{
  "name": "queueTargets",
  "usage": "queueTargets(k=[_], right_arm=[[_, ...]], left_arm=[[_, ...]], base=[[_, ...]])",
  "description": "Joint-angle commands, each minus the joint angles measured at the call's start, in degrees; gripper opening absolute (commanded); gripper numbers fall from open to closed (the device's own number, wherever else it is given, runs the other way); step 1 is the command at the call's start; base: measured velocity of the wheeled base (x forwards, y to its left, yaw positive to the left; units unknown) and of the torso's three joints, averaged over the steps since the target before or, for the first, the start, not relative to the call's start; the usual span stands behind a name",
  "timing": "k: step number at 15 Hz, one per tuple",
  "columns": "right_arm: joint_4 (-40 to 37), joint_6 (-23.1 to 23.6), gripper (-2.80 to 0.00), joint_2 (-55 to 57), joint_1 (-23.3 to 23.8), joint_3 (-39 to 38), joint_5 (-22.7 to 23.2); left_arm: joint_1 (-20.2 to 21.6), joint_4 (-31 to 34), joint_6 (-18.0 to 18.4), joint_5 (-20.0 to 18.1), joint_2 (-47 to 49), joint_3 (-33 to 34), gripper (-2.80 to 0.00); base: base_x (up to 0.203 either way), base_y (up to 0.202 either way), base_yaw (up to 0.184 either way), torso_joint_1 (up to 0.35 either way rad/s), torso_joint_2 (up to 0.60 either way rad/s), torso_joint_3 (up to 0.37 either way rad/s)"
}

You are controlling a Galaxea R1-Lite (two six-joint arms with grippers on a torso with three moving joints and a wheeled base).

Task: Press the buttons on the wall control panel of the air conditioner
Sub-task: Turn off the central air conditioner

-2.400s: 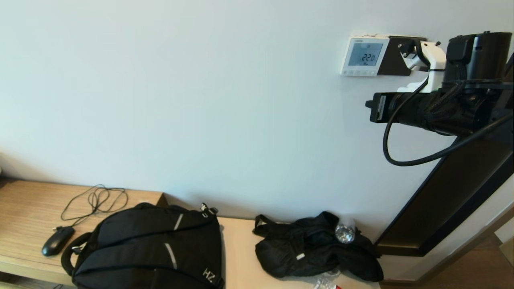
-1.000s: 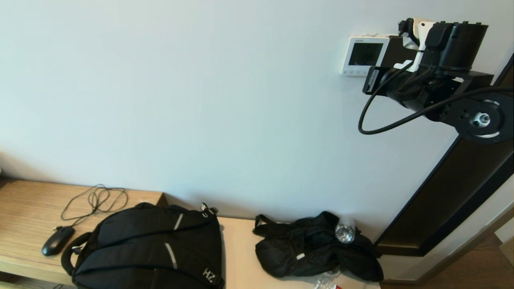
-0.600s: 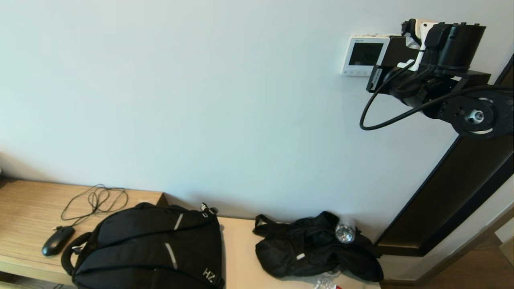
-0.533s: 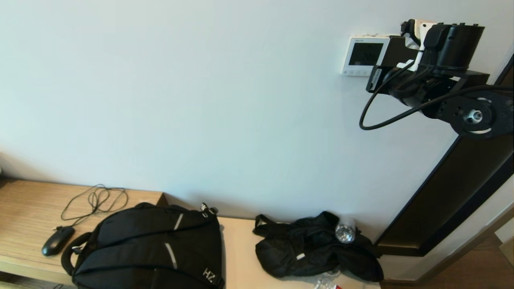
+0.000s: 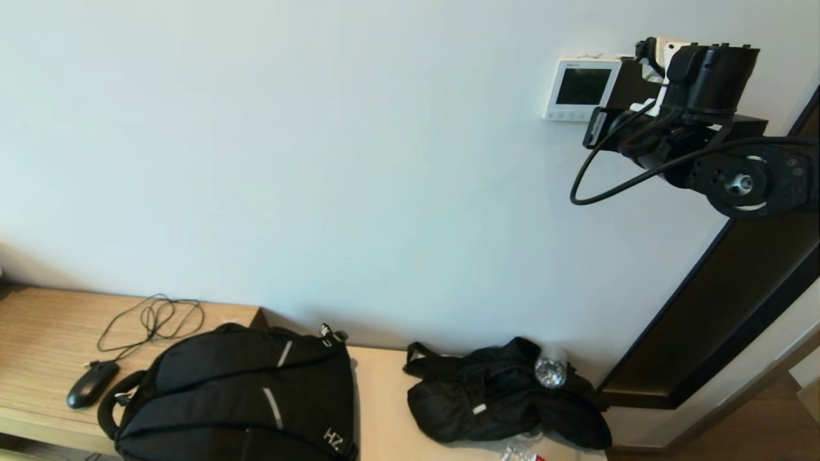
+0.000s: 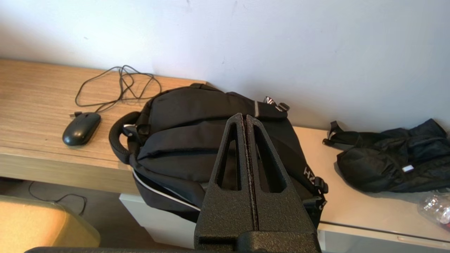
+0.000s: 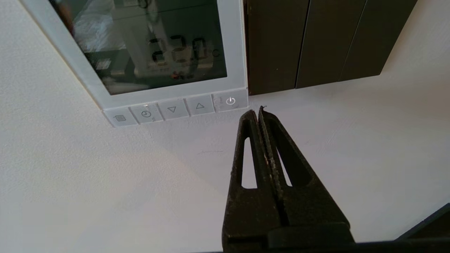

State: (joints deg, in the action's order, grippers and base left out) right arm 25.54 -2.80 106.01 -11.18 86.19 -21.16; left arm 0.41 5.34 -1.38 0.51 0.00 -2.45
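The white control panel hangs high on the wall at the right. The right wrist view shows its dim screen reading 22.0. Below the screen runs the button row, with the power button at one end. My right gripper is shut and empty. Its tips sit against the wall just beside and below the power button, apart from it. In the head view my right arm hides the fingers. My left gripper is shut and empty, parked above a black backpack.
A plain black panel adjoins the white one. Below lie a wooden desk with a mouse, the backpack, a black bag and a plastic bottle. A dark door frame runs down the right.
My right arm has risen to the panel and then eased slightly down and back. The panel's screen, brightly lit 2.4 s ago, has gone dark.
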Motion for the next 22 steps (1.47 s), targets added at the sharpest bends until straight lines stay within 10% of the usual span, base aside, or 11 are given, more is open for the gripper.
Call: queueTargets(k=[1, 22], right_arm=[[0.21, -0.01, -2.8, 1.02, 0.7, 0.63, -0.02], [0.3, -0.1, -2.8, 3.41, 0.37, 3.72, -0.46]], left_arm=[[0.02, 0.02, -0.03, 0.02, 0.0, -0.01, -2.8], [0.02, 0.02, -0.03, 0.02, 0.0, -0.01, -2.8]], base=[[0.0, 0.0, 0.0, 0.0, 0.0, 0.0], [0.0, 0.0, 0.0, 0.0, 0.0, 0.0]])
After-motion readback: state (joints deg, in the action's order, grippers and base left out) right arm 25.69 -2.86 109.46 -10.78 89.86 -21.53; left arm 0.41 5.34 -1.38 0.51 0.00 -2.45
